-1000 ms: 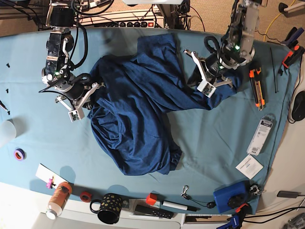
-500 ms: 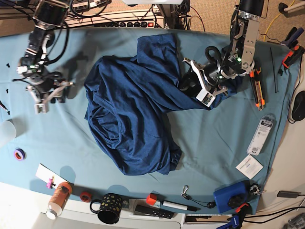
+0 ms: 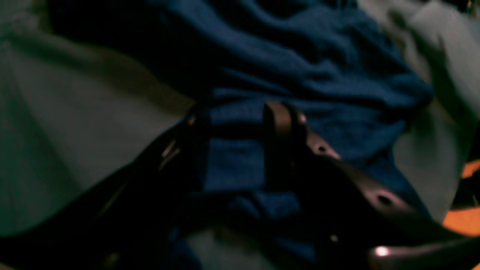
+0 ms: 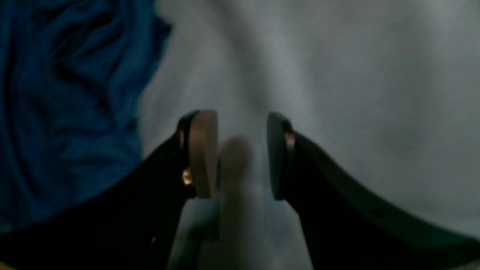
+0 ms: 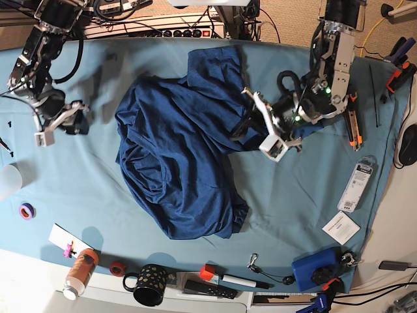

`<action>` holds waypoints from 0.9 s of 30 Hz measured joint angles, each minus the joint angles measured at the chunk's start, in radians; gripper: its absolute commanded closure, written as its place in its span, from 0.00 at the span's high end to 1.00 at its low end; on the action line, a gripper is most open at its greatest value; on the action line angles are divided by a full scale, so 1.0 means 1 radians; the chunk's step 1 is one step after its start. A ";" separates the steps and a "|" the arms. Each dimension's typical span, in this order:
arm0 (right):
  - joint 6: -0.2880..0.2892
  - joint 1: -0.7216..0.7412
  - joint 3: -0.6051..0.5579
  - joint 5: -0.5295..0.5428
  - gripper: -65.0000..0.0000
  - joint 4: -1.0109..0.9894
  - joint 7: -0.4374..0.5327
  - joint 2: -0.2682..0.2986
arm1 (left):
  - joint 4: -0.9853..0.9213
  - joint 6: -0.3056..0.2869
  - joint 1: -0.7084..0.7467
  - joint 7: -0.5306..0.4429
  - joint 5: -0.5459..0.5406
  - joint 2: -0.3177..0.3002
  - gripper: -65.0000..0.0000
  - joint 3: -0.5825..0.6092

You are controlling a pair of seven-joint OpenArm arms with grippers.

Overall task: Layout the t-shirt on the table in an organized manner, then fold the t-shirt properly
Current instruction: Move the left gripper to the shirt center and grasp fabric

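The dark navy t-shirt (image 5: 176, 163) lies crumpled across the middle of the teal table (image 5: 313, 195). My left gripper (image 5: 262, 124) sits at the shirt's right end, its fingers part open above the fabric. In the left wrist view this gripper (image 3: 238, 150) has blue t-shirt (image 3: 300, 67) cloth beneath its fingers. My right gripper (image 5: 62, 124) is open and empty over bare table at the far left, apart from the shirt. In the right wrist view it (image 4: 240, 150) hovers over the table (image 4: 356, 75), with the shirt's edge (image 4: 67, 93) at the left.
Along the front edge stand an orange bottle (image 5: 81, 270), a black mug (image 5: 150, 285), red tape (image 5: 117, 268), a marker (image 5: 238, 280) and a blue box (image 5: 315, 268). An orange knife (image 5: 350, 120), a white packet (image 5: 357, 184) and a card (image 5: 340, 227) lie at the right.
My right gripper has let go of the shirt's left side and moved far left. My left gripper has moved left and forward, leaving the shirt's right end where it lay.
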 measured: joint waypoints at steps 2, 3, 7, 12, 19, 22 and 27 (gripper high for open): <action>0.003 -0.023 0.000 0.020 0.34 0.000 -0.004 -0.014 | 0.000 0.000 -0.040 -0.001 -0.002 0.003 0.37 0.002; 0.003 -0.034 0.001 0.021 0.34 0.000 -0.005 -0.022 | 0.001 0.000 -0.062 -0.001 -0.002 0.003 0.37 0.001; 0.001 -0.068 0.001 0.080 0.34 0.000 -0.014 -0.053 | -0.015 0.000 -0.163 0.007 -0.003 0.002 0.37 0.000; 0.000 -0.078 0.003 0.146 0.34 0.000 -0.042 -0.072 | -0.108 0.008 -0.278 0.037 -0.003 -0.001 0.37 0.046; 0.003 -0.078 0.003 0.179 0.34 0.002 -0.072 -0.091 | -0.338 0.015 -0.436 0.047 0.003 0.025 0.37 0.269; 0.003 -0.079 0.003 0.192 0.34 0.002 -0.078 -0.093 | -0.448 0.018 -0.506 0.044 0.044 0.072 0.37 0.314; 0.003 -0.086 0.003 0.197 0.34 0.002 -0.076 -0.093 | -0.591 -0.001 -0.596 0.044 0.045 0.168 0.37 0.319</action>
